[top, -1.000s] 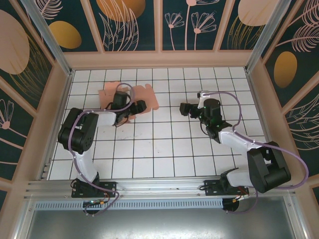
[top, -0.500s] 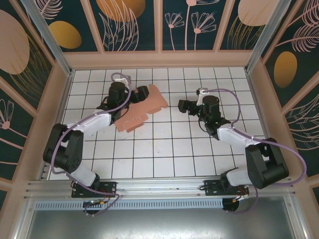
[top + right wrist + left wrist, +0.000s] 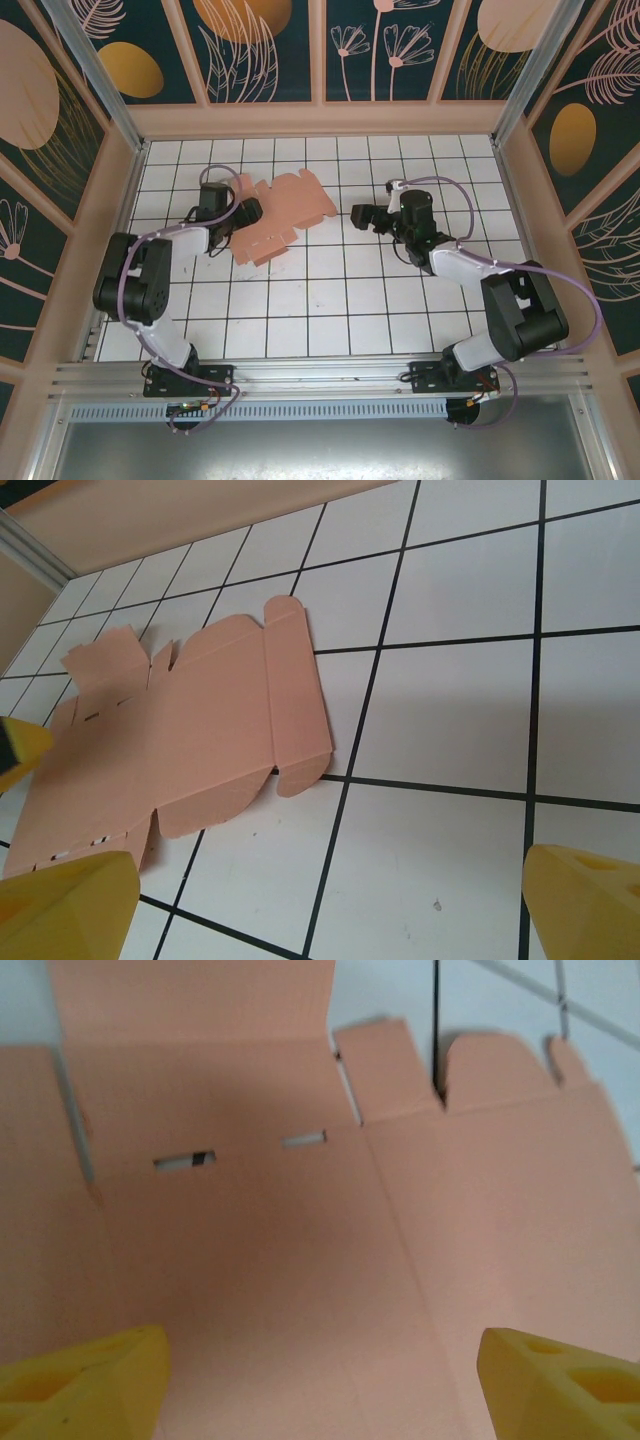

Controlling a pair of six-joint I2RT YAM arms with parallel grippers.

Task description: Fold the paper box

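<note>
The paper box (image 3: 285, 210) is a salmon-pink die-cut sheet lying flat and unfolded on the white tiled floor at the far left of centre, flaps and tabs spread out. My left gripper (image 3: 248, 213) hovers over its left end. In the left wrist view the sheet (image 3: 300, 1240) spreads across the frame, and the left gripper (image 3: 320, 1388) stands open with its yellow fingertips (image 3: 85, 1380) wide apart above the card. My right gripper (image 3: 358, 215) is open to the right of the sheet, a tile away. The right wrist view shows the sheet (image 3: 200, 730) ahead of the open right gripper (image 3: 322, 905).
The tiled floor (image 3: 330, 300) stretches free in front of both arms. A raised pink back wall (image 3: 320, 120) runs close behind the sheet, and side walls (image 3: 115, 230) close the floor at left and right.
The sheet lies flat in about the same place as half a second ago. The left gripper has drawn back to the left. The right gripper has edged left.
</note>
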